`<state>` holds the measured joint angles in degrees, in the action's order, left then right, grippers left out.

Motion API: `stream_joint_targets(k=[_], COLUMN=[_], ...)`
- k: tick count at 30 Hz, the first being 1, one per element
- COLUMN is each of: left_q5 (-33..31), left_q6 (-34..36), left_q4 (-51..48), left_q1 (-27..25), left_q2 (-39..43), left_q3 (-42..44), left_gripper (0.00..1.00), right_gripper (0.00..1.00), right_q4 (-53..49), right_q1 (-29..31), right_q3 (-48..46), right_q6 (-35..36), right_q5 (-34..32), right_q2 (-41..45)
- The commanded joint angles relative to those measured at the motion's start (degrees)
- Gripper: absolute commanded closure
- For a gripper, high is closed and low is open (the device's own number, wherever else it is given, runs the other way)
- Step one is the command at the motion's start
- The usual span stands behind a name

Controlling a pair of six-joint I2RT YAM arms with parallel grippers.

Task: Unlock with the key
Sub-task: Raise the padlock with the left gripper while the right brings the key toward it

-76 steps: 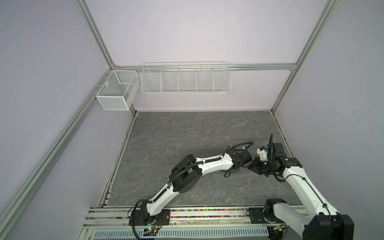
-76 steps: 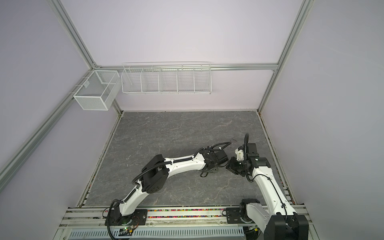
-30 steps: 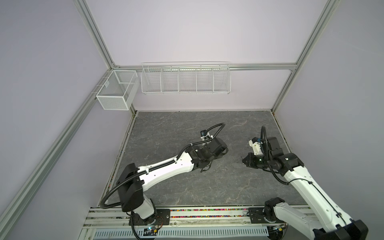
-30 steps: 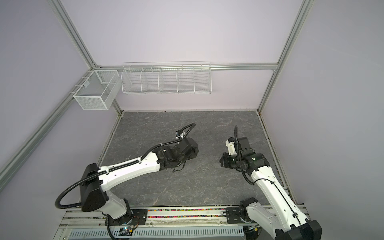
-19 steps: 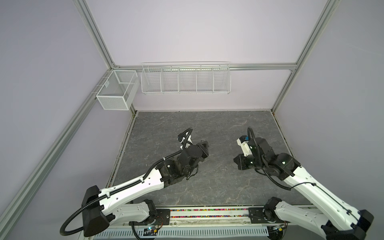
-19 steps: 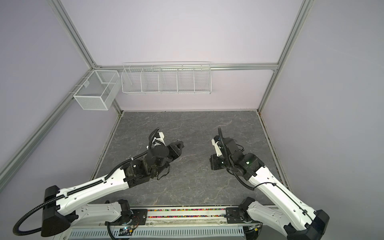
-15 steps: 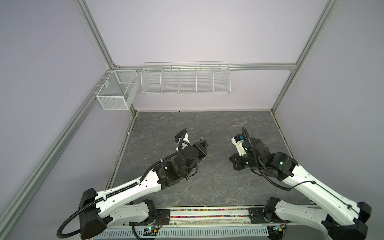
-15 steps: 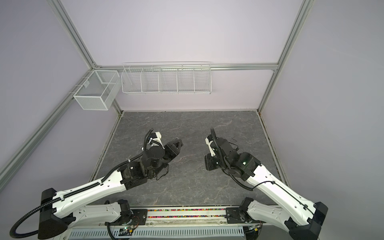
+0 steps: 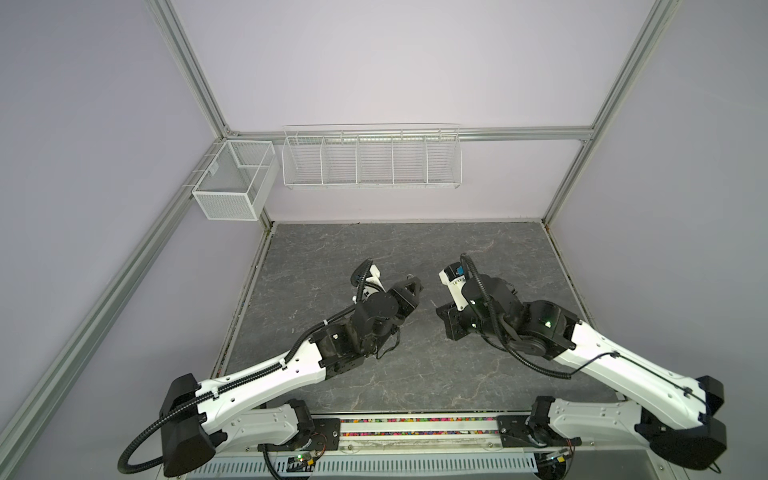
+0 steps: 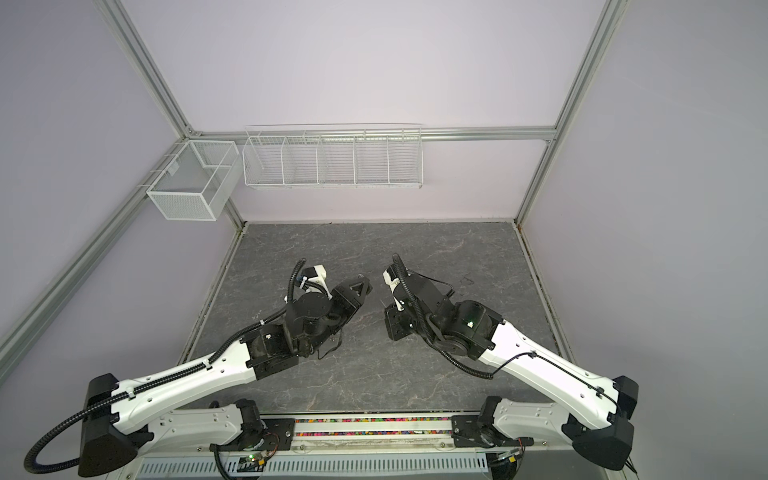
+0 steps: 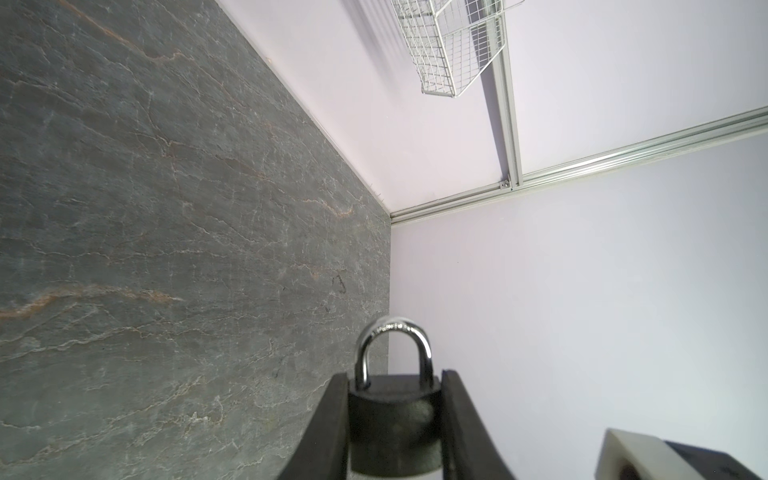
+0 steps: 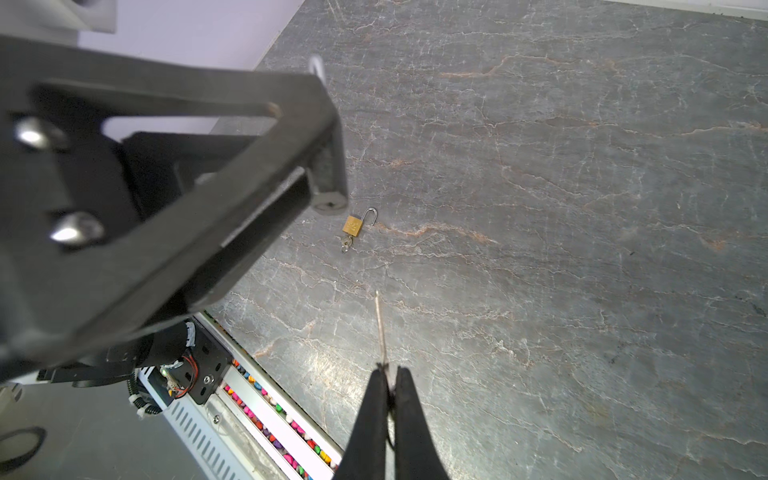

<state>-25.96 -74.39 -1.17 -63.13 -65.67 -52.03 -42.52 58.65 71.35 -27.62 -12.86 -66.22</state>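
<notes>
You see a grey marbled worktop; above it, your left end effector clamps a dark padlock, silver shackle pointing outward, held clear of the surface; near it, your right end effector is pinched tight on a thin key; a small brass padlock lies on the worktop, shackle swung open

Pale lilac walls; aluminium frame; grey veined floor; white mesh basket beside wire rack, both wall-hung.
</notes>
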Motion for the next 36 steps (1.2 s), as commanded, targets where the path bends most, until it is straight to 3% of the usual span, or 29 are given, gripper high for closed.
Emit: stream_joint_targets(k=[1, 8, 14, 36], left_q5=[0.9, 1.0, 2.0, 4.2], left_q6=[-2.2, -3.4, -4.4, -3.8], left_q4=[1.5, 0.2, 1.0, 0.5], left_q1=[0.1, 0.1, 0.1, 0.1], left_q2=[-1.3, -1.8, -2.0, -3.3], left_q3=[-1.1, -1.8, -1.8, -2.3], left_gripper=[0.88, 0.89, 0.90, 0.92], right_gripper=[0.93, 0.93, 0.93, 0.93], right_q4=[-0.5, -2.5, -0.6, -1.9], right_q1=[1.6, 2.1, 2.1, 0.6], right_q3=[2.3, 3.7, 3.5, 6.0], right_q6=[0.6, 1.3, 2.0, 1.7], right_q5=[-3.5, -9.3, -5.9, -6.4], right_q2=[-1.3, -3.0, -4.2, -6.0])
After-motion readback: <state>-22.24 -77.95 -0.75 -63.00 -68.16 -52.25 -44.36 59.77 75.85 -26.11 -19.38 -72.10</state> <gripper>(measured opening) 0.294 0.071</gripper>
